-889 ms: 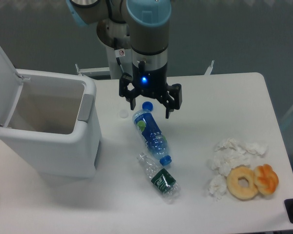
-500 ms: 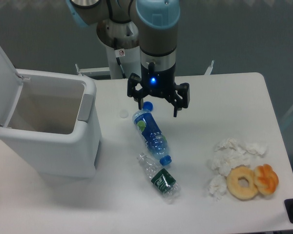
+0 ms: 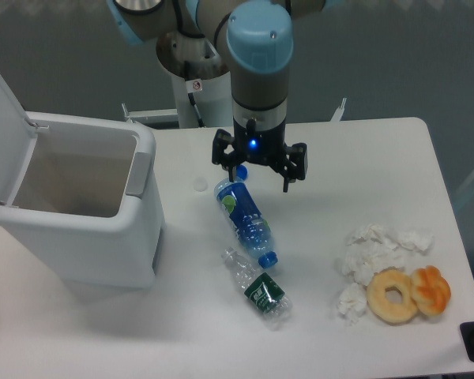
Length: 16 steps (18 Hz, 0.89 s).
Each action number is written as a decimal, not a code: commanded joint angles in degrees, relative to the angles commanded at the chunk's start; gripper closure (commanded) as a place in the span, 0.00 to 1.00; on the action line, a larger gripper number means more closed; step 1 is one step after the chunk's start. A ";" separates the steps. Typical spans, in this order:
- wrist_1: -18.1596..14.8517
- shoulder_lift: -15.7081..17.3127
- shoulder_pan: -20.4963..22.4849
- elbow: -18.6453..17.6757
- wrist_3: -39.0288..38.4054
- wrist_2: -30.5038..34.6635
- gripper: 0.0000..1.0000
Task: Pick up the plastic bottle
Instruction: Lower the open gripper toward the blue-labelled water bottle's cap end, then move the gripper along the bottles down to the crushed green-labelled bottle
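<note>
The plastic bottle (image 3: 259, 289) is small, clear and crumpled, with a dark green label. It lies on its side on the white table (image 3: 379, 150), in front of the middle. My gripper (image 3: 254, 170) hangs open over the back of the table, well behind that bottle and just above the far end of a blue-labelled bottle (image 3: 243, 213). Nothing is between its fingers. A blue light glows on the wrist.
The blue-labelled bottle with a blue cap lies between the gripper and the plastic bottle. A loose blue cap (image 3: 238, 170) and a white cap (image 3: 199, 185) sit nearby. An open white bin (image 3: 87, 205) stands left. Crumpled tissues (image 3: 371, 253) and a bagel and a bread roll lie right.
The gripper has shifted to the right over the back of the table, staying open. The bottles have not moved.
</note>
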 joint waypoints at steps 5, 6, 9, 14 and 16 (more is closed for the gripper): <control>1.57 -3.25 -0.09 0.43 -6.75 -0.17 0.00; 2.97 -4.21 -0.09 0.87 -8.69 -0.17 0.00; 6.06 -9.04 -0.35 3.76 -18.08 -0.35 0.00; 6.41 -13.80 -0.53 7.55 -22.42 -0.70 0.00; 7.99 -15.38 -0.53 7.90 -22.50 -0.70 0.00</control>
